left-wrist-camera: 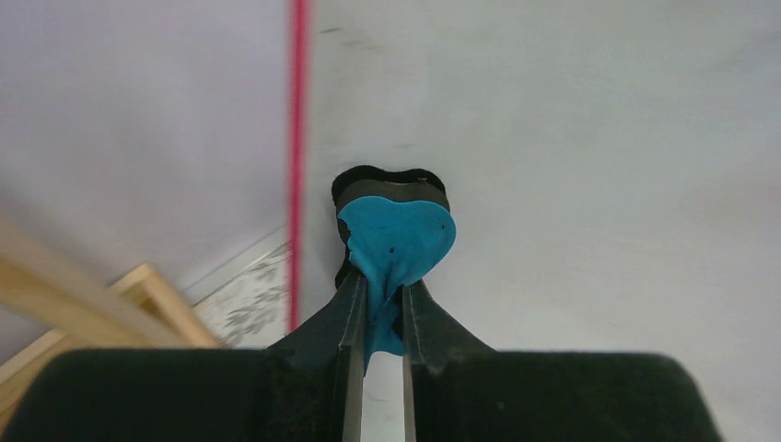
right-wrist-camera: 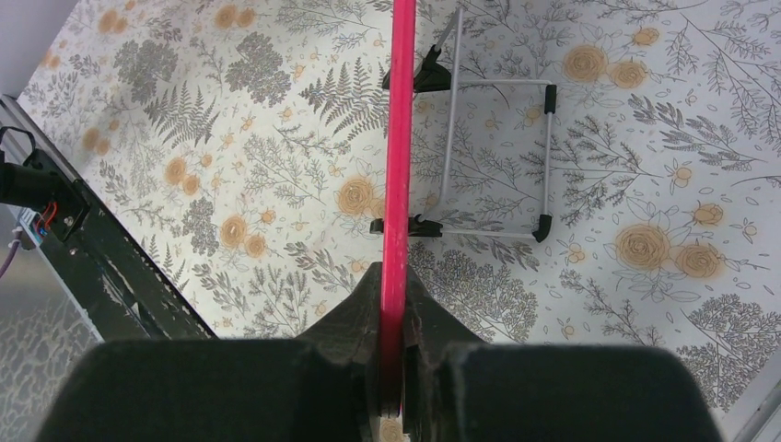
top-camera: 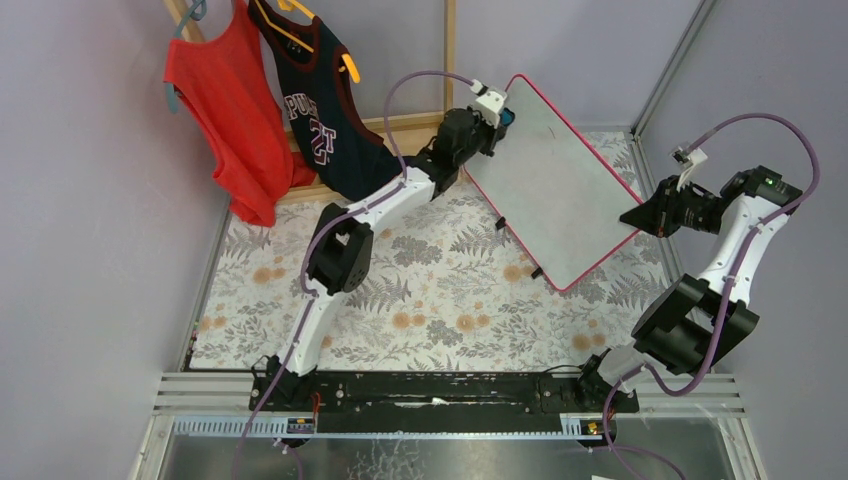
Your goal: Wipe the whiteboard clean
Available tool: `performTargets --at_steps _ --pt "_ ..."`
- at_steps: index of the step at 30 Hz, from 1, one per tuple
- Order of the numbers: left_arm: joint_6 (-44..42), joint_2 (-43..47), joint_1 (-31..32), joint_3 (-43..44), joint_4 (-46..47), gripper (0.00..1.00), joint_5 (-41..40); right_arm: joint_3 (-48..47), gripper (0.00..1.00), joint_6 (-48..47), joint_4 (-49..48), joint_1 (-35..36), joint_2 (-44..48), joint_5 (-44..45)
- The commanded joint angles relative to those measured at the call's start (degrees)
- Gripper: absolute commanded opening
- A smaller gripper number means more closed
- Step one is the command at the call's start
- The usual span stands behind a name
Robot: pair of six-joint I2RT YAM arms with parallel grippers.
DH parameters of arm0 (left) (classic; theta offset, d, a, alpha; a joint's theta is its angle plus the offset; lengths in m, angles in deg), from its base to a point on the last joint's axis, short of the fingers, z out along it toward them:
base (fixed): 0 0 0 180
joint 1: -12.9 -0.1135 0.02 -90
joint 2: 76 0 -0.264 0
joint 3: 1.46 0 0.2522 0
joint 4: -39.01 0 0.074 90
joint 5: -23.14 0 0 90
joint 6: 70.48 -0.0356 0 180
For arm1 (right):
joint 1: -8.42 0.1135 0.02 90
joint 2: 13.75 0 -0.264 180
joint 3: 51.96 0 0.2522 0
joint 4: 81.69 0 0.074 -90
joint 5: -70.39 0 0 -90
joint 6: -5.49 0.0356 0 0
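Left claw (left-wrist-camera: 379, 296): jaws clamped on the thin tail of a blue eraser (left-wrist-camera: 398, 238). The eraser's dark felt face appears pressed against the whiteboard (left-wrist-camera: 589, 184), just beside its pink-red frame (left-wrist-camera: 297, 129), near the board's far corner.

Right claw (right-wrist-camera: 394, 290): jaws clamped on the frame at the opposite edge, bracing the board. A wire stand (right-wrist-camera: 545, 157) with black feet projects from the rear face. Whether it bears on the floral table (right-wrist-camera: 212, 138) cannot be determined.

Board location: far right of the table, tilted, spanning the gap between the two claws.

Step in hand: wiping, with the eraser at a corner of the surface. Only a short, thin reddish mark is discernible on the visible white area, so the task appears near completion.

Next move: sweep the eraser across any unwiped strip under steady contact pressure while the right claw resists the push. Inspect the surface before release.
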Motion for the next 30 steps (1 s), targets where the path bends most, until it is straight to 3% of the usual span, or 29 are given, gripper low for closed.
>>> performTargets --at_steps 1,10,22,25,30 --pt "-1.71 -3.06 -3.08 2.79 3.35 0.04 -6.1 3.99 0.0 -6.36 5.23 3.7 -1.4 9.8" --pt "0.05 -1.6 -3.21 -1.88 4.06 0.04 -0.69 3.84 0.0 -6.0 5.22 3.85 -1.66 9.57" --pt "-0.32 2.92 2.11 -10.04 10.6 0.04 2.91 3.92 0.0 -5.74 5.13 4.05 -1.49 9.72" --pt "-1.93 2.42 2.94 -7.29 9.9 0.04 0.44 3.91 0.0 -5.76 5.16 4.03 -1.27 10.03" --pt "-4.22 -2.43 2.16 4.3 1.71 0.04 -4.67 3.92 0.0 -5.91 5.14 4.03 -0.89 10.28"
